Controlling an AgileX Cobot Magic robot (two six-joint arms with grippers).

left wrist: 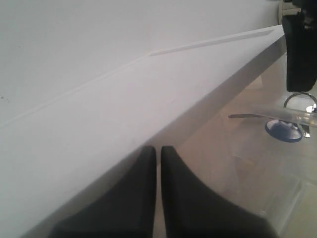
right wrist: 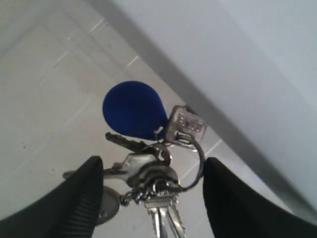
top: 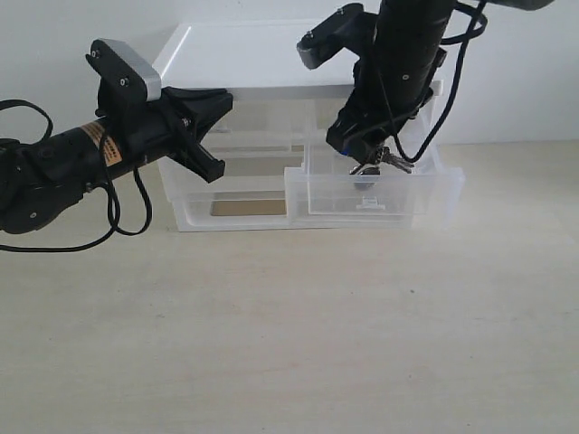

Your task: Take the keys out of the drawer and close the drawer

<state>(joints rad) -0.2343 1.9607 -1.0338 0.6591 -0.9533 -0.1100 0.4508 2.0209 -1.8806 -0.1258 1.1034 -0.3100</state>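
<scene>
One keys bunch (right wrist: 151, 176): silver metal, round ring, one blue teardrop cap. Sits in pulled-out translucent plastic drawer (top: 425, 190), 1 o'clock. My right gripper (right wrist: 153, 161) spread, straddling bunch, gripping nothing. My left gripper (left wrist: 158, 148) clenched, empty, 9 o'clock.

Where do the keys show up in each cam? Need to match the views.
Exterior: the keys sit right of centre, over the open drawer, at the tip of the right gripper.
Left wrist: at the picture's right edge, with the blue cap and ring visible.
Right wrist: picture centre, between the black fingers.
Shared landmark: the black right gripper, right by the keys in all three.
</scene>
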